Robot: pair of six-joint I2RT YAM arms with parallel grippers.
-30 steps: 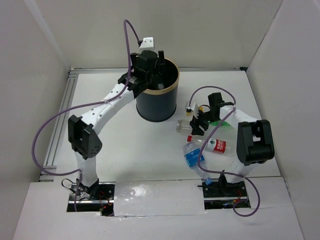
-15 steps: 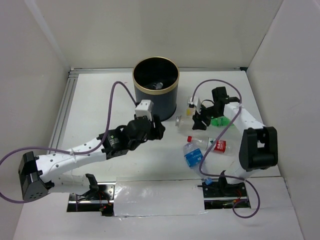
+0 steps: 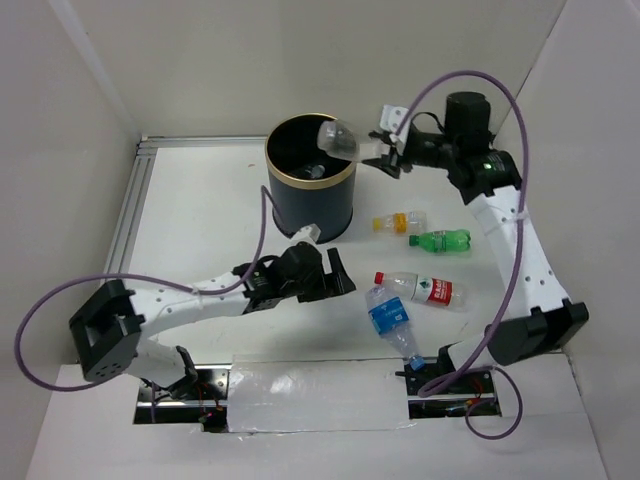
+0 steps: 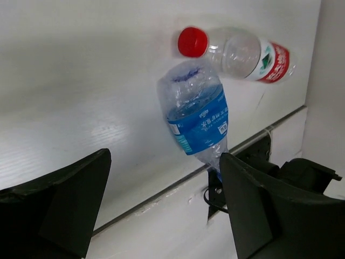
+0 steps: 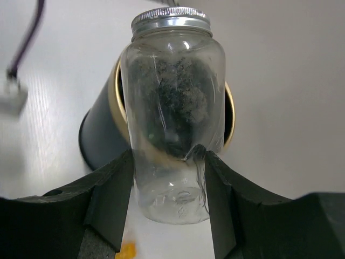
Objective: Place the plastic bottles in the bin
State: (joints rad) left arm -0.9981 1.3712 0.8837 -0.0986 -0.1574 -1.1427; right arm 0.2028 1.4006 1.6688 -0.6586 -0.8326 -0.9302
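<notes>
R fingers (image 5: 110, 197) on clear bottle (image 5: 171, 108); L fingers (image 4: 62, 202) wide.

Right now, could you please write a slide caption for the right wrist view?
The right gripper holds a silver-capped clear bottle between its fingers, above the open black bin.

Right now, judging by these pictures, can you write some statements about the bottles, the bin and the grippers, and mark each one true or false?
1. The right gripper holds a clear bottle over the bin. True.
2. The left gripper grips the blue-label bottle. False: it is open and empty.
3. Four bottles lie on the table. True.
4. The green bottle is inside the bin. False: it lies on the table beside the yellow-label bottle.
</notes>
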